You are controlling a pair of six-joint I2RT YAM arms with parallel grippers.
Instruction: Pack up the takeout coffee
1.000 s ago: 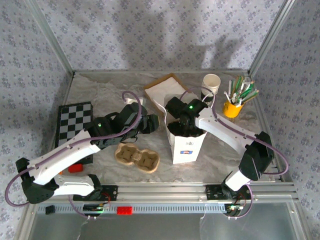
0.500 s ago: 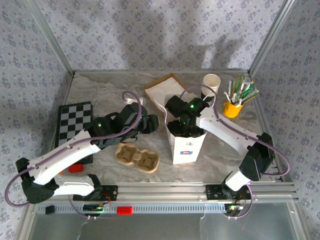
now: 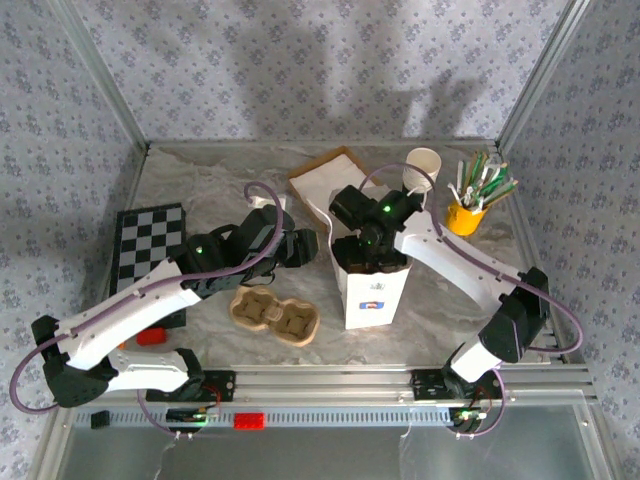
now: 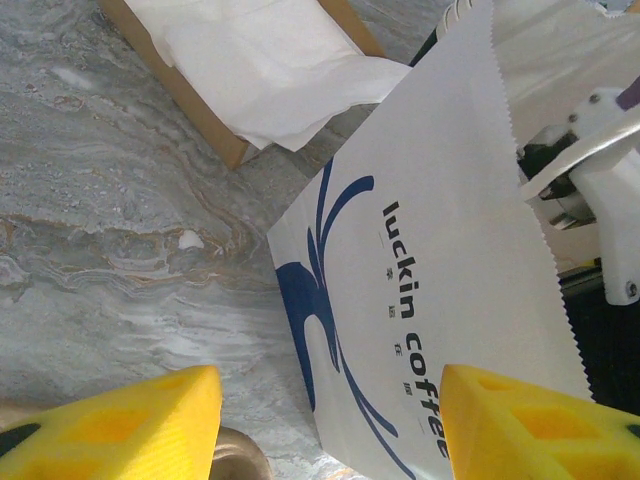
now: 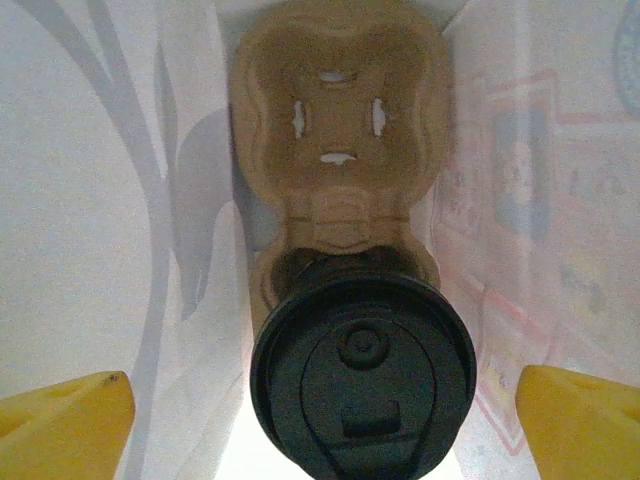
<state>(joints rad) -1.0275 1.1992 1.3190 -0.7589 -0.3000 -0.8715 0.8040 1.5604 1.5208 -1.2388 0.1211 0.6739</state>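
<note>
while cup (image 5: pixel 362 385) sits in bag (image 5: pixel 90 200), right tool (image 5: pixel 322 425) gapes

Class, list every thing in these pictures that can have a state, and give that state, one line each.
paper bag, upright, top open
carrier in bag, far pocket empty
takeout coffee, lidded, seated in that carrier's near pocket
carrier on table, both pockets empty
left gripper, open, facing the bag's side
right gripper, open, above the coffee's lid
back paper cup, upright, lidless
</note>
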